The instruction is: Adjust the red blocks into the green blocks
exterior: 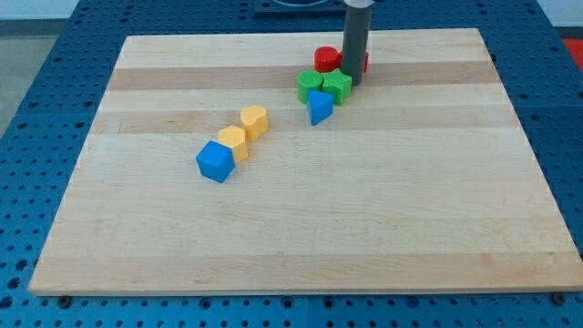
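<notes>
A red block (pixel 326 58) sits near the view's top, just left of the rod; a sliver of a second red block (pixel 365 61) shows on the rod's right side. Just below them, two green blocks sit side by side, one on the left (pixel 310 84) and a star-like one on the right (pixel 338 85). A blue triangular block (pixel 319 107) touches the green pair from below. My tip (pixel 353 84) rests at the right edge of the right green block, just below the red blocks.
A blue cube (pixel 215 161), a yellow block (pixel 233 142) and a yellow heart-shaped block form a diagonal line left of centre. The wooden board (pixel 291 246) lies on a blue perforated table.
</notes>
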Robot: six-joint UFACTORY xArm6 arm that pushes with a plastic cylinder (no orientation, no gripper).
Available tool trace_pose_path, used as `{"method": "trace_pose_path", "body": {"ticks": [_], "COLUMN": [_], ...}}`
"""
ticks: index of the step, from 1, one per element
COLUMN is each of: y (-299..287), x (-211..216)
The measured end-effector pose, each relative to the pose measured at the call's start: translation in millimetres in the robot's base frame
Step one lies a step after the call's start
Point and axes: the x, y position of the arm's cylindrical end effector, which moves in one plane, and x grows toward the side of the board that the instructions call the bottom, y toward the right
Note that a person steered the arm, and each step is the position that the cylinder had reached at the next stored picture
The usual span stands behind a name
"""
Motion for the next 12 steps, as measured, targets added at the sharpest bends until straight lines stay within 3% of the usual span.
{"method": "trace_pose_path", "body": {"ticks": [4,6,8,12], "y": [-1.7,61.2,77.5,29.2], "x": [-0.7,-3.0,-52.9,-52.3]}}
